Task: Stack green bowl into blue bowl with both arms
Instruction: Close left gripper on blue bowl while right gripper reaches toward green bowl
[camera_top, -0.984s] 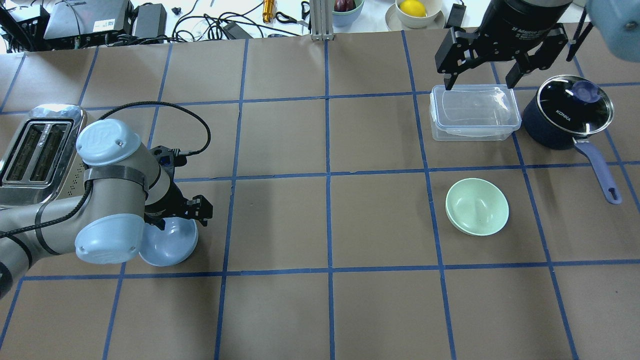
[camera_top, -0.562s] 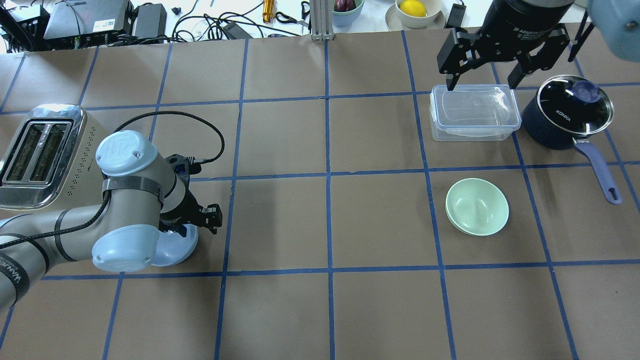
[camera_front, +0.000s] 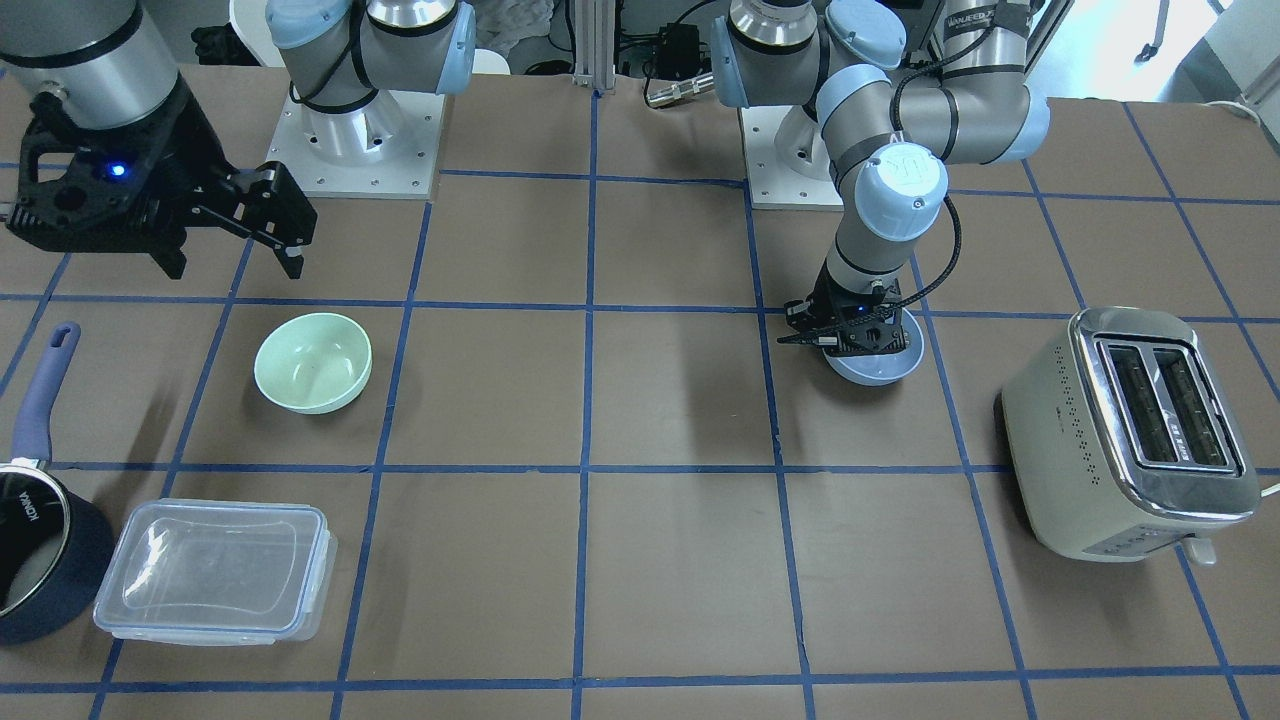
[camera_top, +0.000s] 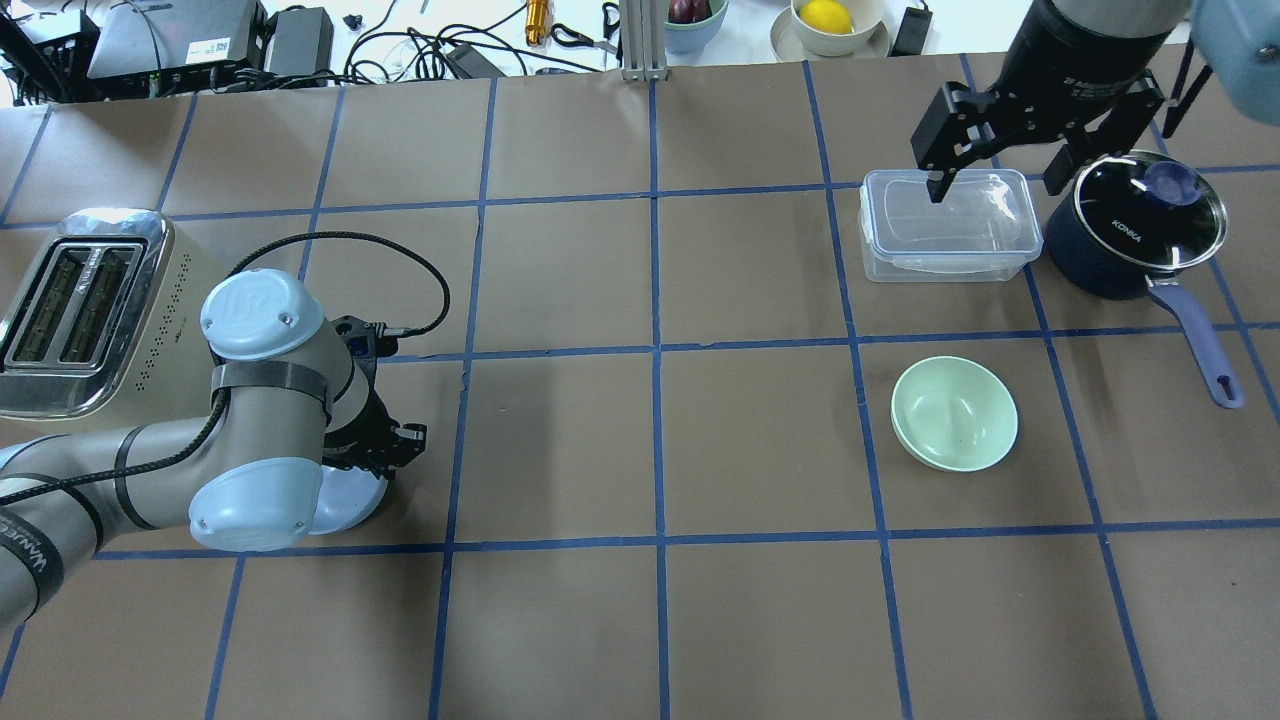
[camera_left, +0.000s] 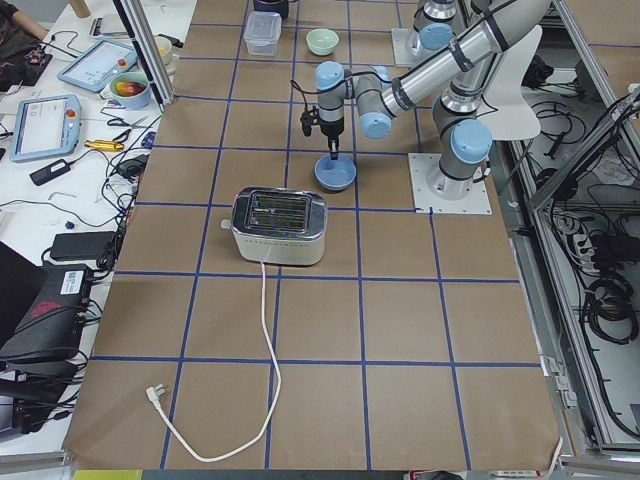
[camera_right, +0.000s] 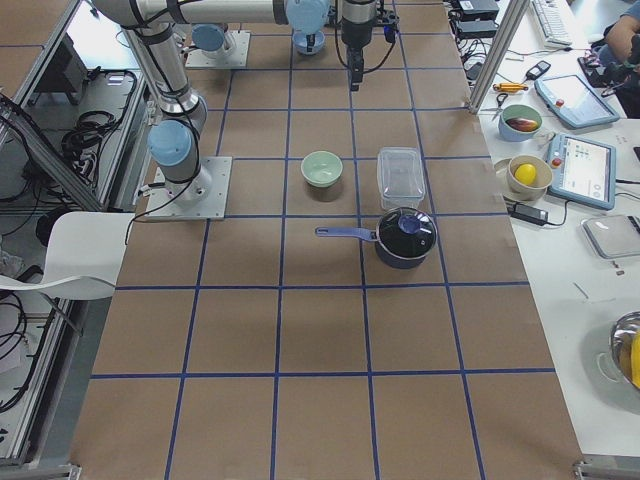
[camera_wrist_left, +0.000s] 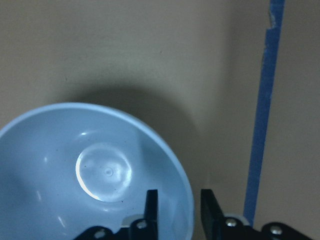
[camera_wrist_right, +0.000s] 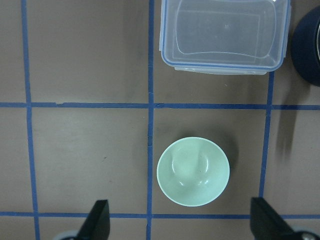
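Neighbouring green bowl (camera_top: 955, 413): clear container (camera_top: 950, 223), saucepan (camera_top: 1140, 225).

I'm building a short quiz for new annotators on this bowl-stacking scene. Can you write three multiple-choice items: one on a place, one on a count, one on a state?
1. Where do the left gripper's fingers stand?
A. One inside the blue bowl's rim, one outside
B. Both inside the bowl
C. Both well clear of it

2. How many bowls sit on the brown-papered table?
A. One
B. Two
C. Four

3. The right gripper is:
A. shut on a bowl
B. open, holding nothing
C. shut, holding nothing

Answers:
1 A: the left wrist view shows the rim running between the two fingers.
2 B: only the green bowl and the blue bowl are on it.
3 B: its fingers are spread wide above the table, with nothing between them.
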